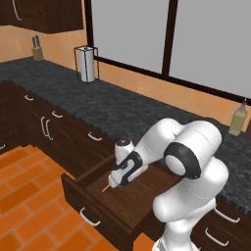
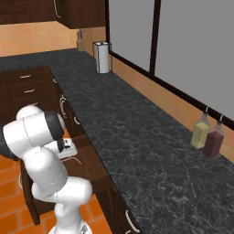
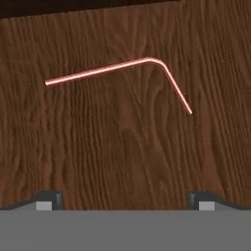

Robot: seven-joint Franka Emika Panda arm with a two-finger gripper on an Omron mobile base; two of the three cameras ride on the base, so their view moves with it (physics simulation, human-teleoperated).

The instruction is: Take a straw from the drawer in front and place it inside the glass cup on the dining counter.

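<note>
Inside the wide, shallow dark-brown wooden drawer [image 1: 128, 200], pulled out from under the black speckled stone counter [image 1: 122, 105], the thin pink-red straw [image 3: 128, 72] lies flat on the wood floor. In the hand view it is bent: a long leg runs to a rounded elbow, then a shorter leg angles off. The white arm's two-finger gripper [image 3: 125, 200] hangs over it with its jaws spread wide and nothing between them; the two dark tips stand far apart at the bottom of the hand view, and the straw sits ahead of them, not yet between them.

The main risk is the grasp itself. The straw is very thin and flush with the drawer floor, so the fingers would probably have to reach nearly to the wood to catch it; stop short and they close on air, go too deep and they jam against the board. Closing across the elbow could roll or flick the straw aside, whereas the long straight leg looks the safer place. From the base views the gripper's height above the floor is hard to judge. The lift must also clear the drawer's front wall with its curved silver bar handle [image 1: 89, 217].
</note>
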